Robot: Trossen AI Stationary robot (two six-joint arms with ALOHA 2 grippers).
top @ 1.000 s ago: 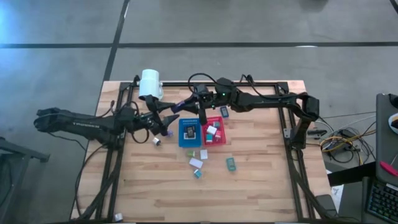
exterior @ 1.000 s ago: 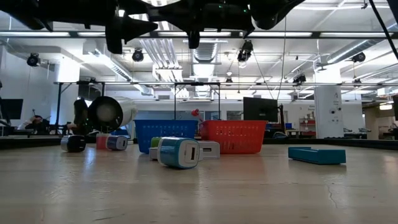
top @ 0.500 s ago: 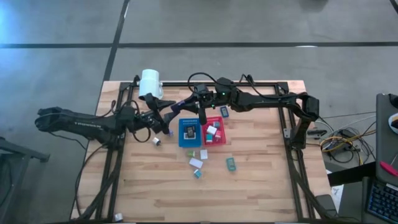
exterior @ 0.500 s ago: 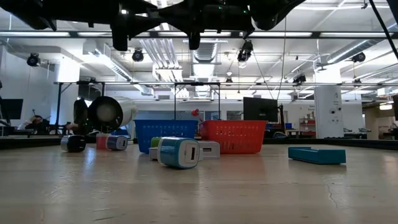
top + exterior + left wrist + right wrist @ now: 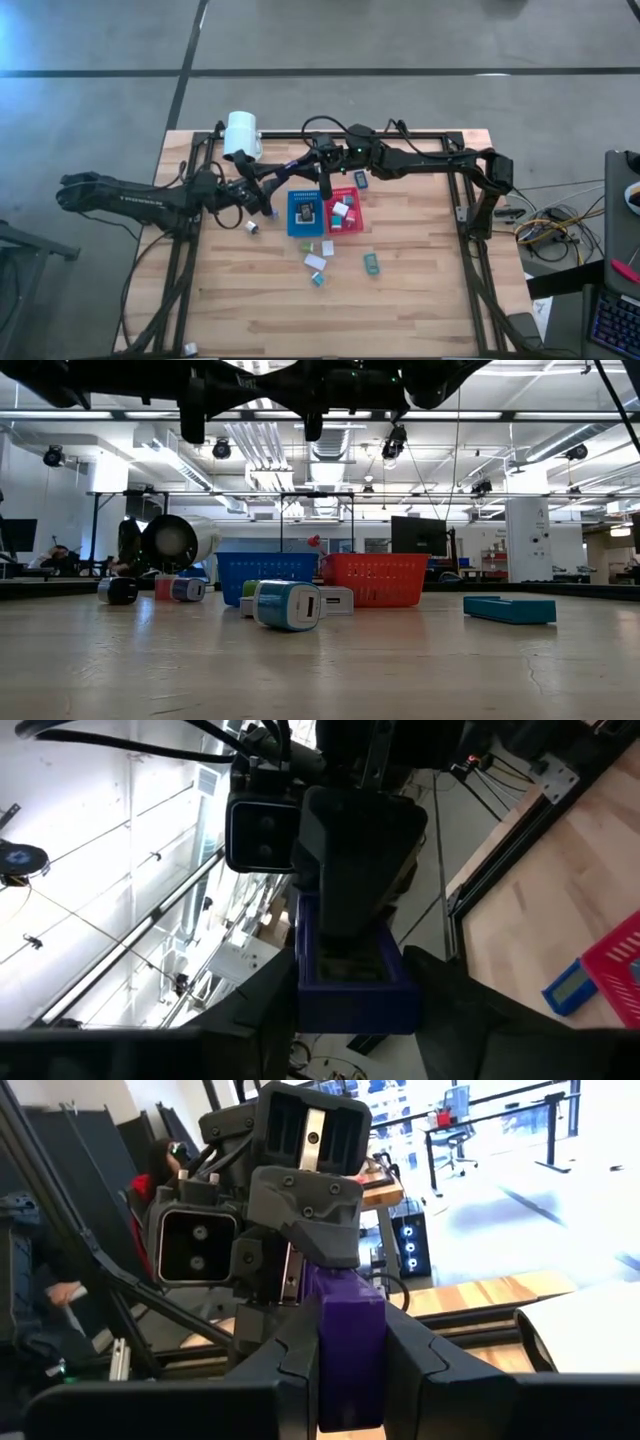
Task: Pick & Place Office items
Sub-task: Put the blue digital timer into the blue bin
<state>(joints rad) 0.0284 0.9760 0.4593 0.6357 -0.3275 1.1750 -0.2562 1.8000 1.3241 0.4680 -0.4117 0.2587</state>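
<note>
A small purple block (image 5: 355, 995) hangs high above the table, just left of the blue tray (image 5: 291, 226). Both grippers meet at it. My left gripper (image 5: 355, 1020) comes from the table's left and is shut on the block's near end. My right gripper (image 5: 350, 1370) comes from the right and is shut on its other end. The blue tray and the red tray (image 5: 358, 222) hold several small office items. More lie loose on the wood: a white block (image 5: 316, 262), a teal one (image 5: 371, 263) and a small one (image 5: 252, 227). My left gripper pinches the purple block's two side faces (image 5: 310, 1005) between its two fingers, coming level from the table's left. The block is lifted clear of the table. My right gripper pinches the block's opposite end (image 5: 350, 1320) between its two fingers, level, from the table's right. The block stands out ahead of its fingers toward the left gripper.
A big white cylinder (image 5: 241, 135) lies on its side at the far left edge, close behind the left arm. A dark metal frame (image 5: 465, 190) runs around the table. In the low view a white-and-teal plug block (image 5: 288, 604) and a flat teal block (image 5: 510, 609) lie in front of the trays.
My left gripper's fingers have drawn together on the purple block, which the right gripper keeps holding. Both arms have stayed where they were, and the block has not moved.
</note>
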